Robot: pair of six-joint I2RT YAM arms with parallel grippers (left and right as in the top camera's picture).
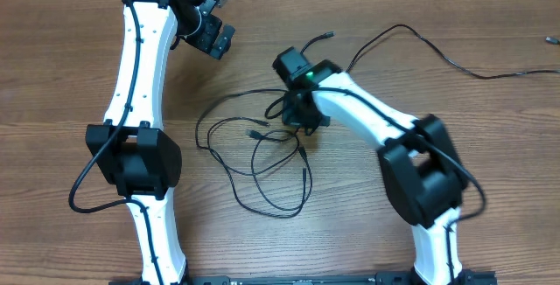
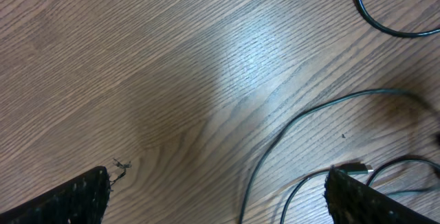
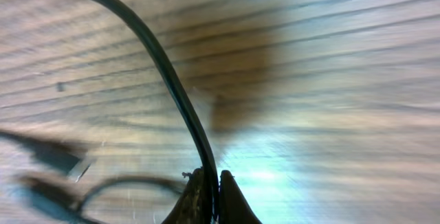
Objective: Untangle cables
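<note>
Wood-grain table (image 1: pixel 61 101), everything sits on it. The white left arm (image 1: pixel 140 58) with black joints runs up the left side to the far edge. The right arm (image 1: pixel 367 114) reaches in from the near right toward the table's centre.

At the far end of the left arm, the left gripper (image 2: pixel 218 200) has its jaws spread as wide as they go. Cables cross the wood between them, but nothing is held. In the left wrist view, cable loops lie off to the right. A small plug (image 2: pixel 359 168) shows just beside one fingertip; contact cannot be told.

The right gripper (image 3: pixel 214 198) has its jaws pressed together on one strand (image 3: pixel 172 80), pinched at the very tips. The strand climbs from the tips and arcs away to the upper left of the right wrist view. Overhead, this gripper sits at the far-right edge of the tangle.

The cables (image 1: pixel 262 163) are thin black cords lying flat in loose overlapping loops at table centre, between the two arms. One long run (image 1: pixel 455 65) trails off to the right edge. A short end (image 1: pixel 329 34) points toward the far side. The cord count cannot be told.
</note>
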